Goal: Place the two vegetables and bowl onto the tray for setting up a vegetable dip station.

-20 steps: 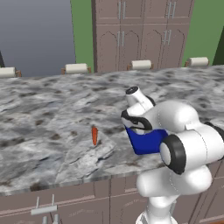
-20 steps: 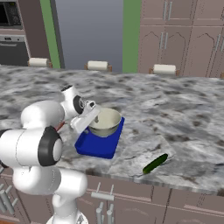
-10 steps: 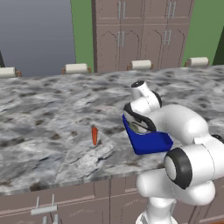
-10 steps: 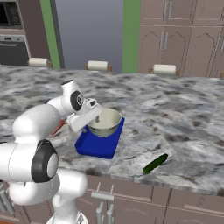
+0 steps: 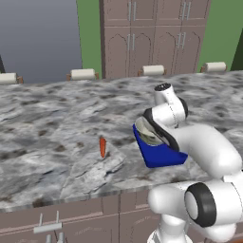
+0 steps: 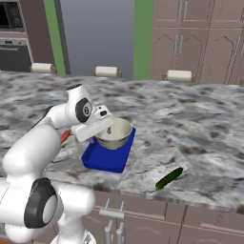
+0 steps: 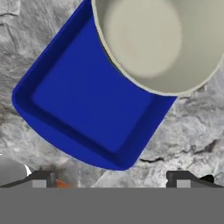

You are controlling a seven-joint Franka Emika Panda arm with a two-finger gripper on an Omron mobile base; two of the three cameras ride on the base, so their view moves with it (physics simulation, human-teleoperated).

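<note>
The bright blue tray lies on the marble counter, also in the right base view as tray and in the left base view as tray. The cream bowl stands on the tray's far end, its rim reaching past the tray's edge; it shows again as bowl. My gripper hangs open above the tray's near side with nothing between its fingertips, just left of the bowl as gripper. The orange carrot lies on the counter left of the tray. The dark green vegetable lies to the tray's right, near the counter's front edge.
The grey marble counter stretches wide behind and beside the tray. Chair backs line its far edge. My own forearm covers the tray's right part in the left base view. Drawers sit below the front edge.
My arm has swung its elbow round and the hand has shifted slightly beside the bowl. Bowl, tray, carrot and green vegetable lie where they were.
</note>
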